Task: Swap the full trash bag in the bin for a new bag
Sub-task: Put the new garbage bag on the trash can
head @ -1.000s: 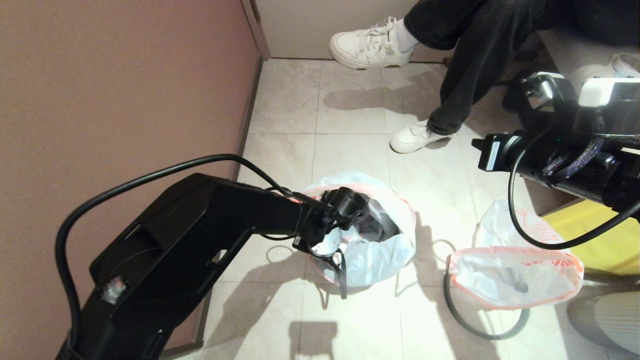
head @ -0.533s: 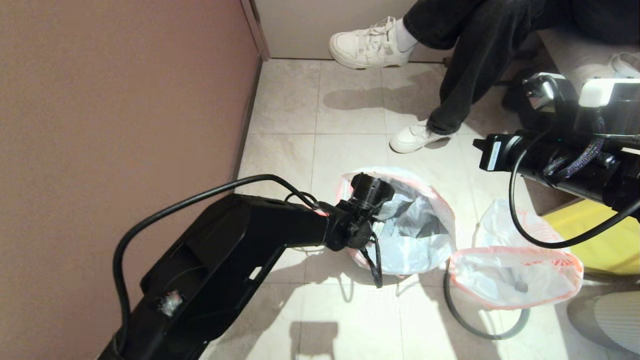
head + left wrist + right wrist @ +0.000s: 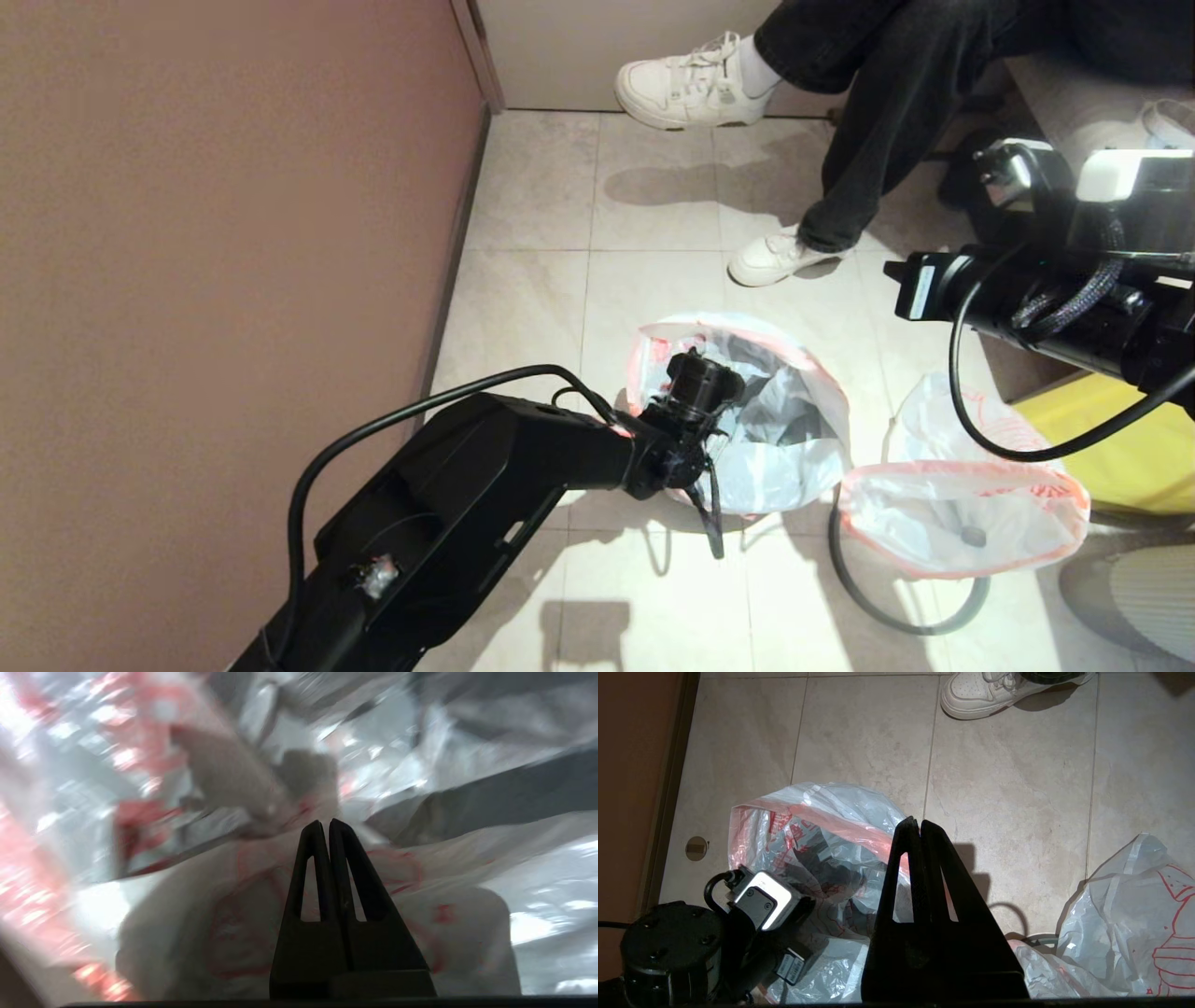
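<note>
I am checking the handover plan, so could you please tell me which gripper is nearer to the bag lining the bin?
The left. The left gripper is down inside the bag in the bin, fingers shut. The right gripper hangs above the floor to its right, fingers shut on nothing.

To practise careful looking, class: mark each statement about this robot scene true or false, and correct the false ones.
1. The left claw is shut, its tips amid the film of the new bag. True.
2. The right claw is open wide. False: it is shut, held above the floor.
3. Two plastic bags lie on the tiled floor. True: the new bag and, to its right, the full trash bag.
4. The seated person wears black shoes. False: the shoes are white.
</note>
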You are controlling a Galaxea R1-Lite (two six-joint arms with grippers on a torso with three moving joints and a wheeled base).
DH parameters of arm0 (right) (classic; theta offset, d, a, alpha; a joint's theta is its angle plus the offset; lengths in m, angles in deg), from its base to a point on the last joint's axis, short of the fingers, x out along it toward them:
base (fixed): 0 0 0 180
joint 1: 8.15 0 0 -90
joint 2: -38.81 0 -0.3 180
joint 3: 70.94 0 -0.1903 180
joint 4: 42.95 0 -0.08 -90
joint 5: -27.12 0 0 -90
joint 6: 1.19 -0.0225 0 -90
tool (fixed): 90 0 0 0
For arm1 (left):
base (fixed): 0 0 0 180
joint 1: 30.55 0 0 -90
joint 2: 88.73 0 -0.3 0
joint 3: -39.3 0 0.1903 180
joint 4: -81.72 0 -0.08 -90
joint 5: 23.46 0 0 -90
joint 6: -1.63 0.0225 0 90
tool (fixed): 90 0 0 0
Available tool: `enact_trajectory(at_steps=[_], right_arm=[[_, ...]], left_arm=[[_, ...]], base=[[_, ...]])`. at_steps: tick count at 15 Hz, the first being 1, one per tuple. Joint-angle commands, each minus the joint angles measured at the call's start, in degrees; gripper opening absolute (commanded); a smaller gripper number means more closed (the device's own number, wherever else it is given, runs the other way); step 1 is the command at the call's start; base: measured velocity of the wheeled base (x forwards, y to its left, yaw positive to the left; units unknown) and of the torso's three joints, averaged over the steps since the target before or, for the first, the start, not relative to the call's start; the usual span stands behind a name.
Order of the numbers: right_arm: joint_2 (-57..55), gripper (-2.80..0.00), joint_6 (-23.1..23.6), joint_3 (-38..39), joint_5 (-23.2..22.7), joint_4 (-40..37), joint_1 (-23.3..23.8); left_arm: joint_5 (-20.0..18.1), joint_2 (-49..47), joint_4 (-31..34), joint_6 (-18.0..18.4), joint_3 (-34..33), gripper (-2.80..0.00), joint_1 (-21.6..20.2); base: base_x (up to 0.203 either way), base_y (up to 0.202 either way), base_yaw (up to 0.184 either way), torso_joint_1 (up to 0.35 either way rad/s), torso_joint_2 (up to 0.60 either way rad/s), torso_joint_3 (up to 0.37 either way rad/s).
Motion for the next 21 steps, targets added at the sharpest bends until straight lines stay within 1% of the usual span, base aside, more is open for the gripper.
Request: enact_trajectory(at_steps=[1,2,3,5,6,7,8,9,10,11,12,13,14,16,17,19,20,21], right_arm=[[-0.16,-2.80,-0.02,0.02,0.04,0.13,-0.07],[-0.16,-2.80,0.02,0.02,0.04,0.13,-0.10],[-0.16,-2.80,0.02,0.02,0.04,0.13,-0.10],[-0.08,-2.80,0.02,0.11,0.04,0.13,-0.28],[-0.08,-2.80,0.02,0.11,0.04,0.13,-0.28],[-0.08,-2.80,0.02,0.11,0.04,0.13,-0.28],[-0.09,-2.80,0.02,0.11,0.04,0.13,-0.38],[-0.08,-2.80,0.02,0.11,0.04,0.13,-0.45],[-0.07,-2.80,0.02,0.11,0.04,0.13,-0.45],[0.01,-2.80,0.02,0.11,0.04,0.13,-0.45],[0.01,-2.80,0.02,0.11,0.04,0.13,-0.45],[0.10,-2.80,0.02,0.11,0.04,0.13,-0.45],[0.19,-2.80,0.02,0.11,0.04,0.13,-0.45],[0.31,-2.80,0.02,0.11,0.04,0.13,-0.45],[0.36,-2.80,0.02,0.11,0.04,0.13,-0.45],[0.27,-2.80,0.02,0.11,0.04,0.13,-0.36],[0.25,-2.80,0.02,0.11,0.04,0.13,-1.20],[0.21,-2.80,0.02,0.11,0.04,0.13,-0.57]], left_arm=[[-1.38,-1.51,-2.90,-0.01,0.00,-2.80,-0.13],[-2.15,-2.20,-2.62,0.23,0.00,-2.80,-0.63],[-2.11,-2.44,0.52,0.31,-0.01,-2.80,-1.25],[-0.67,-2.52,8.69,-0.33,-0.07,-2.80,-3.24],[0.82,-2.27,13.19,-1.21,-0.30,-2.80,-4.15],[2.24,-1.25,17.42,-4.25,-0.81,-2.80,-4.77],[2.66,0.18,20.52,-7.13,-1.28,-2.80,-5.05],[2.79,2.35,25.48,-10.50,-1.84,-2.80,-5.29],[2.86,4.32,28.68,-13.19,-2.35,-2.80,-5.67],[2.90,6.24,30.15,-15.17,-3.25,-2.80,-6.06],[2.91,8.00,30.59,-16.04,-4.77,-2.80,-6.39],[2.86,9.17,30.72,-16.19,-5.59,-2.80,-6.38],[2.80,9.06,30.53,-16.03,-4.92,-2.80,-6.15],[2.48,5.71,28.12,-15.56,-0.59,-2.80,-5.16],[1.49,4.16,22.58,-12.81,-0.23,-2.80,-4.73],[-2.36,-1.29,5.27,-6.65,-0.05,-2.80,-4.18],[-5.26,-4.53,-2.47,-2.50,-0.02,-2.80,-4.02],[-7.03,-6.72,-9.73,1.02,0.01,-2.80,-3.79]], base=[[0.000,0.000,0.000,0.000,0.00,0.000],[0.000,0.000,0.000,0.000,0.00,0.000],[0.000,0.000,0.000,0.000,0.00,0.000],[0.000,0.000,0.000,0.000,0.00,0.000],[0.000,0.000,0.000,0.000,0.00,0.000],[0.000,0.000,0.000,0.000,0.00,0.000],[0.000,0.000,0.000,0.000,0.00,0.000],[0.000,0.000,0.000,0.000,0.00,0.000],[0.000,0.000,0.000,0.000,0.00,0.000],[0.000,0.000,0.000,0.000,0.00,0.000],[0.000,0.000,0.000,0.000,0.00,0.000],[0.000,0.000,0.000,0.000,0.00,0.000],[0.000,0.000,0.000,0.000,0.00,0.000],[0.000,0.000,0.000,0.000,0.00,0.000],[0.000,0.000,0.000,0.000,0.00,0.000],[0.000,0.000,0.000,0.000,0.00,0.000],[0.000,0.000,0.000,0.000,0.00,0.000],[0.000,0.000,0.000,0.000,0.00,0.000]])
